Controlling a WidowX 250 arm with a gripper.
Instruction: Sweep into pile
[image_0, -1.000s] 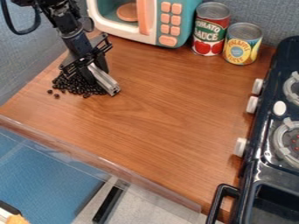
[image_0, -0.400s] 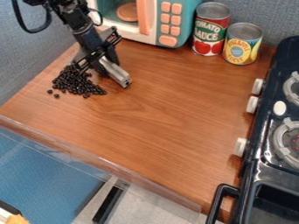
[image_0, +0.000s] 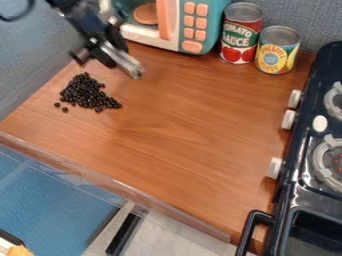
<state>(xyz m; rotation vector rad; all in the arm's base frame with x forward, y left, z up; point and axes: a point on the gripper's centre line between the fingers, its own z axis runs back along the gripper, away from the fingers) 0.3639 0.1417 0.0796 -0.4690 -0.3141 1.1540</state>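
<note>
The black gripper is at the upper left, raised above the counter behind the pile. A silver, rod-shaped piece slants down to the right from it; how the two are joined cannot be made out. Small black beans lie in a pile on the wooden counter, just below and in front of the gripper and apart from it. The pile tapers toward the right, and a few loose beans lie at its lower left.
A toy microwave stands at the back, with a red can and a yellow can beside it. The dark toy stove borders the right side. A clear rim runs along the counter's front edge.
The gripper and silver piece have gone up and away from the beans, first toward the right and then toward the back. The pile, partly covered before, is now exposed.
</note>
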